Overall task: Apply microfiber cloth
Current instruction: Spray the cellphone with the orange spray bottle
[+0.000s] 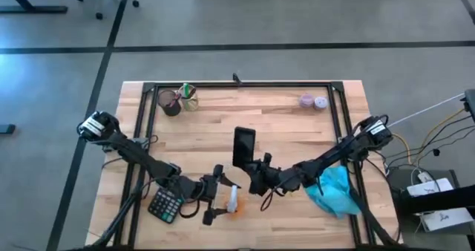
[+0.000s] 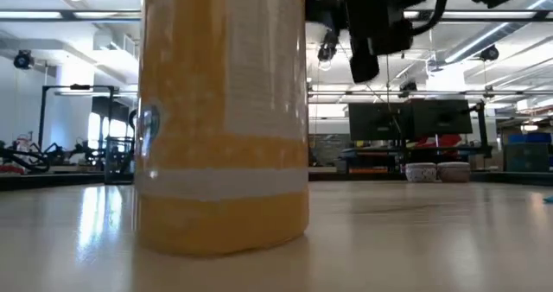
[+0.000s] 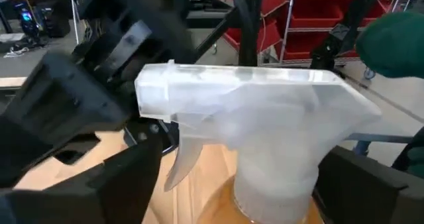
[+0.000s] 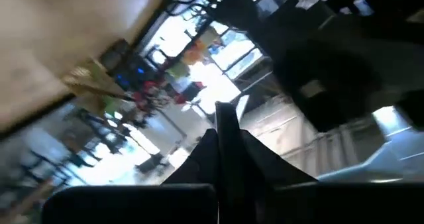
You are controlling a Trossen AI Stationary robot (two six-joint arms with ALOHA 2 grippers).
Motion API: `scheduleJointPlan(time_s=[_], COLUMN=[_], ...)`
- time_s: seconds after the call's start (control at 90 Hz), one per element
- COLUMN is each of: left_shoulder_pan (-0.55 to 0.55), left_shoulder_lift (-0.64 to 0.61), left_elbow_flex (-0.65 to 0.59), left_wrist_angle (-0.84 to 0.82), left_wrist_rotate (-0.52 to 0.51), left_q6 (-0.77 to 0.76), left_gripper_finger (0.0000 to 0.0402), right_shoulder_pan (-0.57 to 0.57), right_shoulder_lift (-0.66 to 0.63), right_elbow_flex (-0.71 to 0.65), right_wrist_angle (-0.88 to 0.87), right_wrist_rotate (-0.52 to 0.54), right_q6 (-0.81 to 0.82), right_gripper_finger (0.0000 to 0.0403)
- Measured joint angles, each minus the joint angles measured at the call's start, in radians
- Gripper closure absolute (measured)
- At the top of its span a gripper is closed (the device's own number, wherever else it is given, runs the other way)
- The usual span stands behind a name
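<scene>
Flanking the orange spray bottle (image 1: 234,201) near the counter's (image 1: 297,132) front edge, the left end effector (image 1: 214,199) stands released around it; the right end effector (image 1: 260,178), fingers closed on the phone (image 1: 244,145), holds it up, with the microfiber cloth (image 1: 334,191) untouched near the front right corner

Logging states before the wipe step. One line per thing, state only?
Microfiber cloth: crumpled on the table, under the right arm, not held.
Spray bottle: upright, between the left pincer fingers.
Phone: held up in the right pincer, screen dark.
Calculator: flat, untouched.
Right pincer: closed, holding the phone.
</scene>
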Motion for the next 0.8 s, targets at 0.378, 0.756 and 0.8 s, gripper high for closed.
scheduleJointPlan(time_s=[0.378, 0.756, 0.8], left_shoulder_pan=[0.0, 0.008, 0.008], left_shoulder_lift=[0.0, -0.002, -0.004], left_elbow_flex=[0.002, 0.002, 0.002], left_wrist_angle=[-0.051, -0.114, -0.124], left_wrist_rotate=[-0.055, -0.303, -0.355], left_q6=[-0.001, 0.063, 0.075], left_gripper_finger=[0.0052, 0.0051, 0.0051], right_shoulder_pan=[0.061, 0.146, 0.152], right_shoulder_lift=[-0.05, -0.383, -0.427], right_elbow_flex=[-0.042, -0.229, -0.257], right_wrist_angle=[0.004, 0.0, -0.007], right_wrist_rotate=[0.204, 0.231, 0.233], right_q6=[1.003, 1.53, 1.576], right_gripper_finger=[0.0396, 0.0396, 0.0396])
